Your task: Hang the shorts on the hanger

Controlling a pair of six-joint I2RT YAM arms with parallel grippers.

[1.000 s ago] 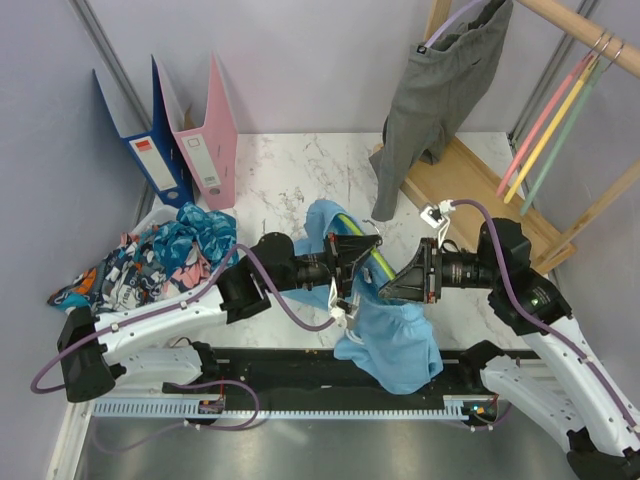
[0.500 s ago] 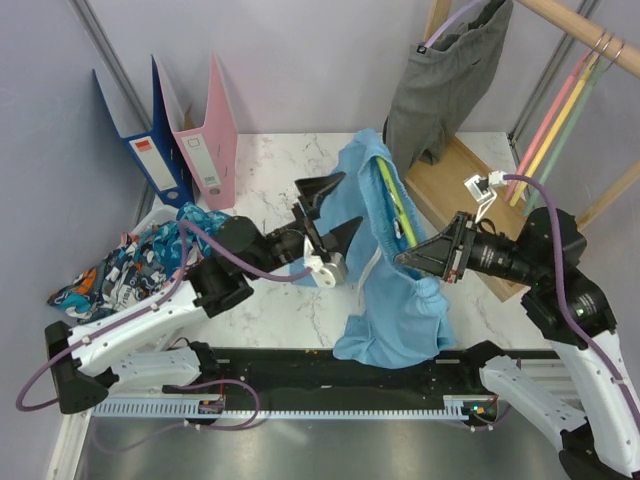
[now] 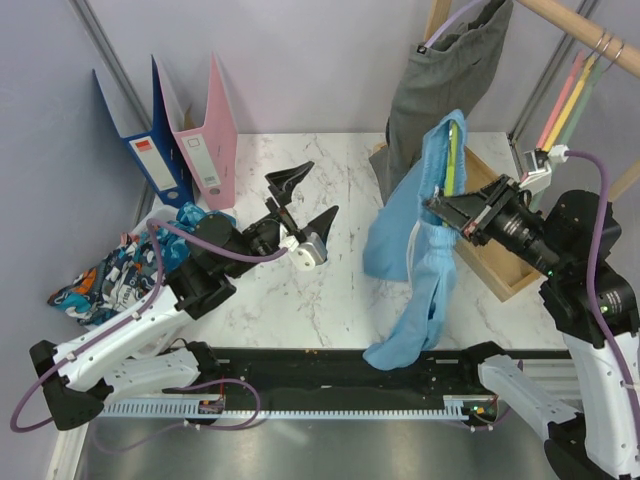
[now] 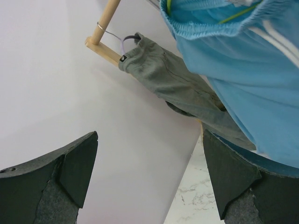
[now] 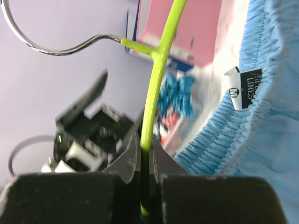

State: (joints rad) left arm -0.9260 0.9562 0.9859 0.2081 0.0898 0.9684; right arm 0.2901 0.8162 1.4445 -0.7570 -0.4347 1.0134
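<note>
One arm alone does the carrying: the right gripper [image 3: 447,207] is pressed together on the thin bar of the hanger [image 5: 156,79], its jaws pinching the green plastic. The shorts [image 3: 415,250] hang from this hanger in the air above the right half of the worktop [image 3: 300,290]. The left gripper [image 3: 300,205] is spread wide and holds nothing. It stands over the middle of the worktop, well apart from the shorts and to their left. The hanger reaches from the right gripper roughly level, toward the far edge, and its metal hook [image 5: 46,44] points upward, away from the worktop. The shorts have their waistband [image 5: 233,135] up at the hanger. Their long axis goes down, with the legs toward the near edge; whether the lowest part touches anything I cannot tell. The wooden rail [image 3: 585,25] lies beyond the right gripper, over the far right corner, with the grey garment [image 3: 440,90] between. I judge that the right arm, being nearer, must turn the hook toward this rail.
</note>
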